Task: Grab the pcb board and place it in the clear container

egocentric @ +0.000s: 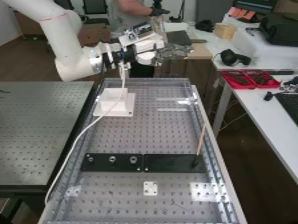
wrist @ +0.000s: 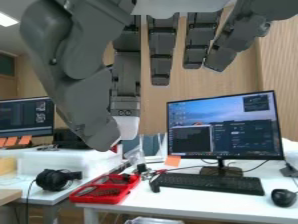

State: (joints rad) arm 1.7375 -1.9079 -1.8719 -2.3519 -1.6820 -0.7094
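Observation:
In the high view the hand point(egocentric: 174, 52) is held up in the air past the bench's far end, at the tip of the white arm coming from the upper left. It points toward the view's right. Seen in the wrist view, the hand point(wrist: 161, 54) is open, its fingers fairly straight and spread, with the thumb apart from them and nothing held between. A pale, see-through edge point(wrist: 151, 220) shows low in the wrist view; whether it belongs to the clear container I cannot tell.
The perforated bench point(egocentric: 120, 140) carries a white block point(egocentric: 114, 103), two black plates point(egocentric: 174, 163) and a leaning thin stick point(egocentric: 200, 140). The side table point(egocentric: 269, 117) holds red trays point(egocentric: 247, 79) and headphones point(egocentric: 234, 57). Monitor point(wrist: 225, 127) and keyboard point(wrist: 209, 183) stand on a white desk.

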